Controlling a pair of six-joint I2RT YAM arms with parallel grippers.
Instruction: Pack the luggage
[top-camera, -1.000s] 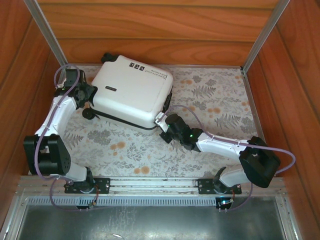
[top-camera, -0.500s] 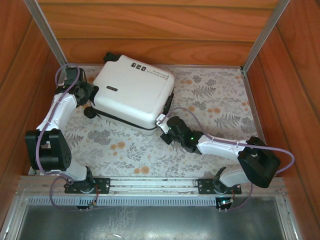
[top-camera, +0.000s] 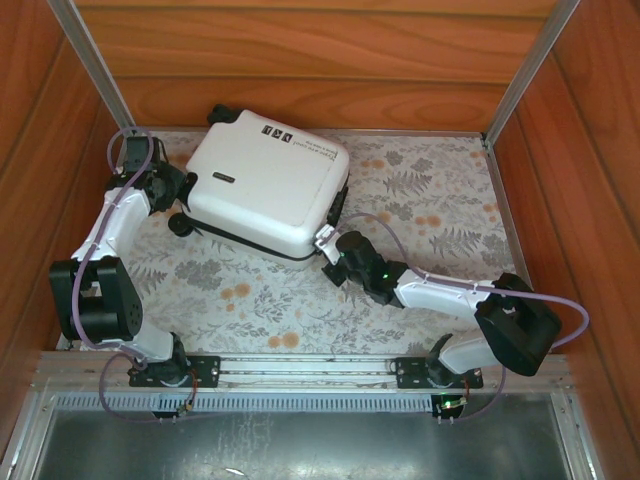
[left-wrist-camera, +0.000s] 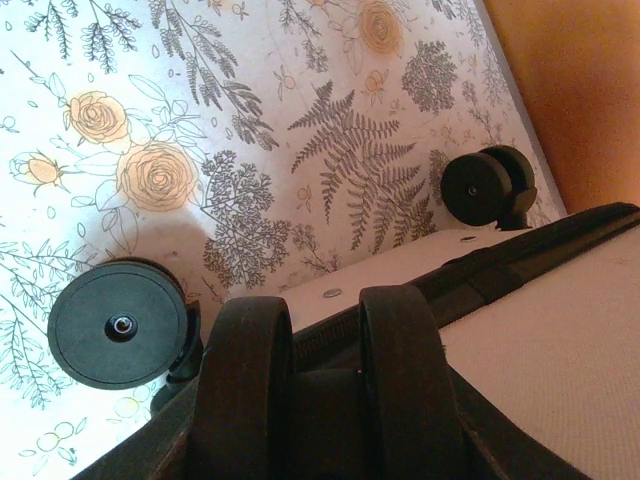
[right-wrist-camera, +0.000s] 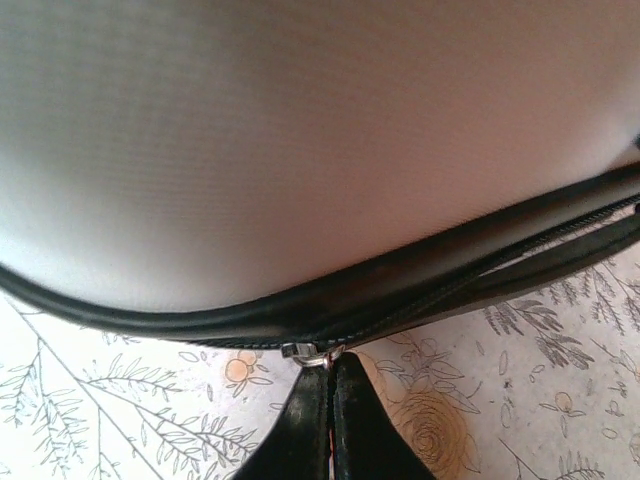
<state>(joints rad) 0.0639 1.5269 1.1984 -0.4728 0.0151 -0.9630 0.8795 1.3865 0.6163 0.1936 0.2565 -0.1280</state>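
Observation:
The luggage (top-camera: 265, 190) lies flat and closed at the back left of the table, white shell up, black zipper trim around its edge. My left gripper (top-camera: 180, 192) is at its left end between two black wheels (left-wrist-camera: 118, 322) (left-wrist-camera: 487, 187). In the left wrist view my left gripper (left-wrist-camera: 322, 305) has its fingers (left-wrist-camera: 245, 380) clamped on a black part of the luggage's (left-wrist-camera: 560, 330) edge. My right gripper (top-camera: 325, 240) is at the near right corner. In the right wrist view my right gripper (right-wrist-camera: 332, 365) is shut on the metal zipper pull (right-wrist-camera: 308, 352) under the white shell (right-wrist-camera: 300, 130).
A floral cloth (top-camera: 430, 200) covers the table, with open room to the right of and in front of the luggage. Wooden walls (top-camera: 300, 60) close in the back and both sides. A metal rail (top-camera: 300, 368) runs along the near edge.
My left gripper has narrowed onto the luggage's black edge part. The luggage has shifted slightly to the right, and my right gripper followed with the zipper pull.

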